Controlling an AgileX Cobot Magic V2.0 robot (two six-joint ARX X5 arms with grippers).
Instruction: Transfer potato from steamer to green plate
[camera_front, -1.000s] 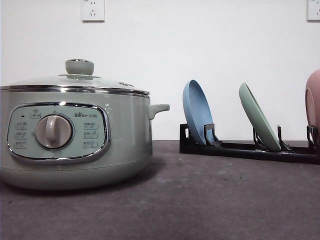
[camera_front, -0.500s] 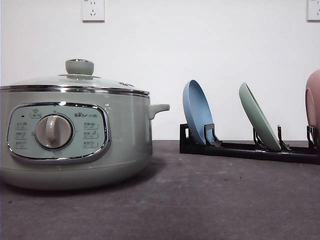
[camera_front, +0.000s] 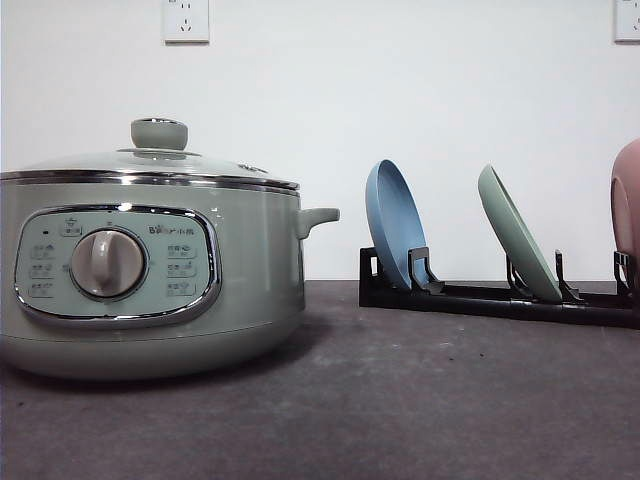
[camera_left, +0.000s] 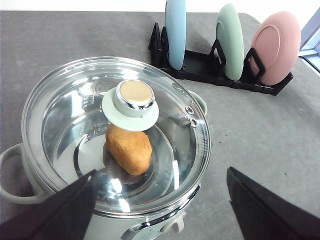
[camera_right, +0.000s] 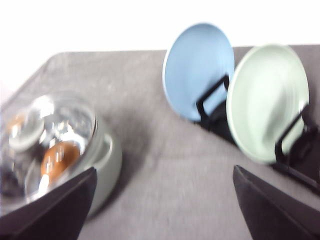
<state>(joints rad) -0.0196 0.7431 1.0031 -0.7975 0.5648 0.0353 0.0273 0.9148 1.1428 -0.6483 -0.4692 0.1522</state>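
Glossy glass-lidded steamer with chrome rim, matte green plate, smooth-skinned potato, dull grey table

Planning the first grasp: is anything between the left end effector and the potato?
Yes. The glass lid sits closed on the steamer, covering the potato inside. The left end effector is open above it. The lid must come off first.

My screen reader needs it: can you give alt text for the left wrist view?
The potato lies inside the steamer under its closed glass lid. Beyond it, a black rack holds the blue plate, green plate and pink plate on edge. The left gripper is open over the steamer's near edge.
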